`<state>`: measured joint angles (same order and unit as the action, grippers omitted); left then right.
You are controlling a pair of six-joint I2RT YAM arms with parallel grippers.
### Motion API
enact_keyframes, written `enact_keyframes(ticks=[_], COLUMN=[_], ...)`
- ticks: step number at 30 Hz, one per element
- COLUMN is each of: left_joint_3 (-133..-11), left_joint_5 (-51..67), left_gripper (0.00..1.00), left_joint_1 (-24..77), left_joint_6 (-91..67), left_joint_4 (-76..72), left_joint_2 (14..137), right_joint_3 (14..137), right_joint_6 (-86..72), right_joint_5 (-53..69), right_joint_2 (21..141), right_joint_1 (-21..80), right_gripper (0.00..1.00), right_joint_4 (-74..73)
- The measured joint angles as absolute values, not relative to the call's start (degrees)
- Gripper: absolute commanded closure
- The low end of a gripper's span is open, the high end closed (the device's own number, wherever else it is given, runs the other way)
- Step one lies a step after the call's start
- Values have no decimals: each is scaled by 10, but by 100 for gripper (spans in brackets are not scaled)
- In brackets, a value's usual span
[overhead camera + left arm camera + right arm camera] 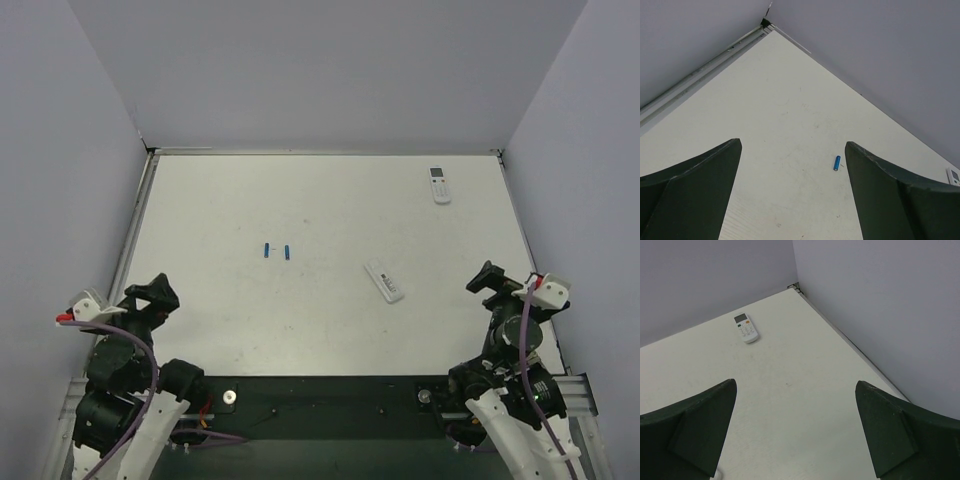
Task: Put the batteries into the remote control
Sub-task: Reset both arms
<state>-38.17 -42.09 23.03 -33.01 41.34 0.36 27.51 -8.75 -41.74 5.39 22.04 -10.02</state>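
Note:
Two small blue batteries (266, 250) (288, 250) lie side by side on the white table, left of centre. One battery shows in the left wrist view (837, 163), just inside the right finger. The slim white remote control (383, 282) lies diagonally right of centre. My left gripper (152, 294) (792, 144) is open and empty near the front left. My right gripper (490, 279) (795, 382) is open and empty near the front right. Both are well apart from the batteries and the remote.
A rounder white remote (439, 184) with a small screen lies at the far right; it also shows in the right wrist view (746, 327) and at the left wrist view's edge (954, 175). Grey walls enclose the table on three sides.

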Motion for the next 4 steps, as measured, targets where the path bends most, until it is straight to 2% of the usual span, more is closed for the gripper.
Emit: enact_keyframes(ticks=[4], left_joint_3=[-371], left_joint_5=[-391], left_gripper=[4], left_joint_1=[196], left_joint_6=[-318], left_joint_4=[392], left_joint_2=[4], right_joint_3=[269], right_joint_6=[-87], right_joint_5=[-411], right_joint_2=[37], right_joint_1=[220], right_gripper=[0], right_joint_4=[-100])
